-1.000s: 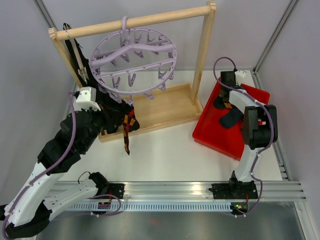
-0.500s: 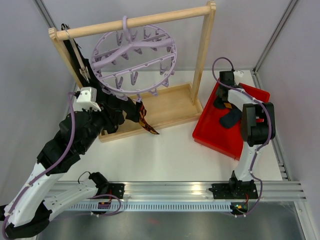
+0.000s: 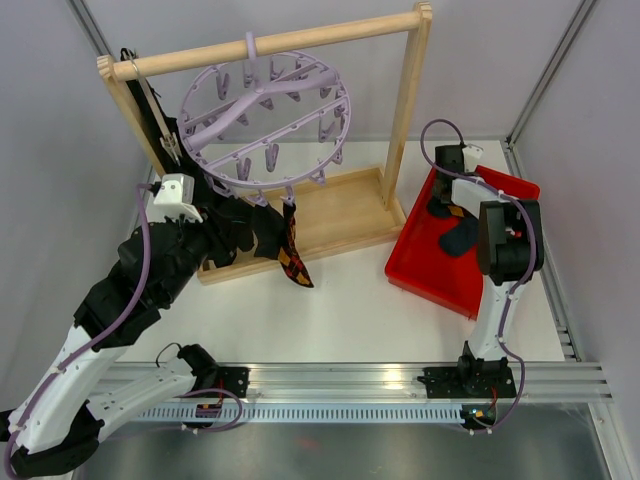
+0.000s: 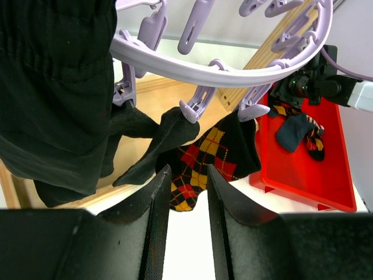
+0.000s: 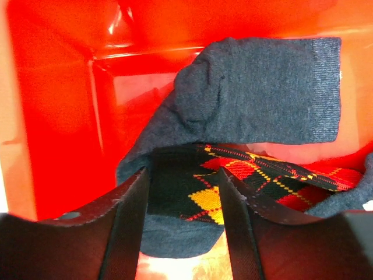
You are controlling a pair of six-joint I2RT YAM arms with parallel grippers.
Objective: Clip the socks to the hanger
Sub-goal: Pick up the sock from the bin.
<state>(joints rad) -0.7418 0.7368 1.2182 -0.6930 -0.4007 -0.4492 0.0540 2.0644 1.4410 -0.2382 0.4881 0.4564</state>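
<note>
The left arm stretched toward 1 o'clock under the hanger (image 4: pixel 192 67). The left gripper (image 4: pixel 187 170) was slightly open and empty, beside a clipped argyle sock (image 4: pixel 218 143). The right gripper (image 5: pixel 183 172) hung open over the tray socks (image 5: pixel 256 87).

Left arm (image 3: pixel 160 265), right arm (image 3: pixel 508 240): white link shells, black joints, lilac cables (image 3: pixel 149 255); matte black fingers (image 4: pixel 152 233), white wrist-camera housings (image 3: pixel 172 193).

White table (image 3: pixel 340 300) bears wooden frame (image 3: pixel 330 215), red tray (image 3: pixel 440 270).
</note>
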